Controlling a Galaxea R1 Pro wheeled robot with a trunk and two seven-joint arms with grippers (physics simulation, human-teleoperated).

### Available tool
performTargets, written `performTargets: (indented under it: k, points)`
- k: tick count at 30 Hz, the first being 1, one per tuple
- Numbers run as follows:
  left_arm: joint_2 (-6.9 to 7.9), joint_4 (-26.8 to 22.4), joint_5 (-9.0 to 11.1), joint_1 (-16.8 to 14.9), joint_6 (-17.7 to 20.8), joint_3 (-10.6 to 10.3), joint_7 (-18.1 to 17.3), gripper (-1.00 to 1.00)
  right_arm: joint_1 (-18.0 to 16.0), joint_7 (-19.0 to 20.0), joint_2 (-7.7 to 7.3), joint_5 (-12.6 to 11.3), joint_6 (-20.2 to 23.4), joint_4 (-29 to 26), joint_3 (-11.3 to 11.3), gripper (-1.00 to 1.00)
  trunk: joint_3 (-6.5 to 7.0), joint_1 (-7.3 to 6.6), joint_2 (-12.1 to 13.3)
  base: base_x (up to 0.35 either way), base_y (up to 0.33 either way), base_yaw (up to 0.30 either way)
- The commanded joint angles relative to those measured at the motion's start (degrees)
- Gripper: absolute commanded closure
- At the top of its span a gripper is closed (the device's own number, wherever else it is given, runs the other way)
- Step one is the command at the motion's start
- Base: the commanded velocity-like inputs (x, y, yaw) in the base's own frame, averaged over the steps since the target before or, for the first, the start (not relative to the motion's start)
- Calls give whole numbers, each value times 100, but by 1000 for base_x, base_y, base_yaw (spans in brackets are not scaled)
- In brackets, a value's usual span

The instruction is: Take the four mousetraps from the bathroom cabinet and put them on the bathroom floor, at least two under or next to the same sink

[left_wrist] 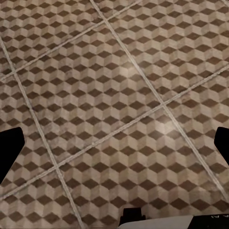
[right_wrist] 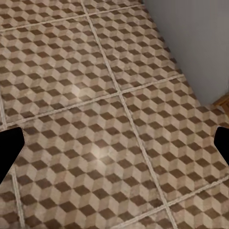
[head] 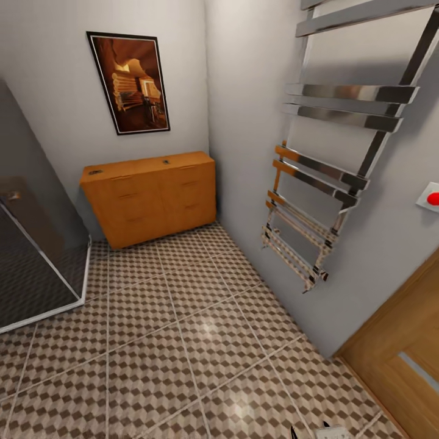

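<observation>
step: approach, judged from the scene; the robot stands in the bathroom facing the cabinet (head: 151, 196), nothing in hand yet.
cabinet: low orange-brown chest against the far wall, in the corner between a glass shower panel (head: 33, 256) and the side wall; its long axis runs across the head view; drawers all look closed.
mousetraps: small dark specks sit on the cabinet top, one near its left end (head: 94, 172) and one near the middle back (head: 166, 161); too small to say they are traps. the rest are presumably in the drawers.
key relation: the cabinet lies straight ahead and a little left of centre, well apart from both arms, with several tiles between. my guess is the base must roll forward before either arm can reach; neither arm is clearly nearer.
left fingers: dark tips at both side edges of the left wrist view (left_wrist: 10, 149), spread wide, empty, hanging over tiles.
right fingers: the same in the right wrist view (right_wrist: 9, 149), spread wide, empty, over tiles near the grey wall.
bathroom floor: cube-patterned tiles (head: 183, 341) with pale grout, bare along the way.
room: framed picture (head: 129, 82) above the cabinet, chrome towel rail (head: 332, 177) on the right wall, wooden door (head: 402, 360) at lower right.
sink: not found here, so the placing spot must be sought later.
</observation>
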Motion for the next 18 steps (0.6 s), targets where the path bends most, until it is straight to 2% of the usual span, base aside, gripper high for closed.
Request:
performTargets:
  k: [1, 18]
  points:
    - [-5, 26, 37, -12, -34, -49, 15, -100, -2, -16, -1, -47, -15, 1, 53, -100, -10, 3, -11, 0, 0, 287]
    - [-6, 27, 37, -12, -31, -49, 17, -100, -2, -16, -1, -47, -15, 1, 53, -100, -10, 3, -11, 0, 0, 287]
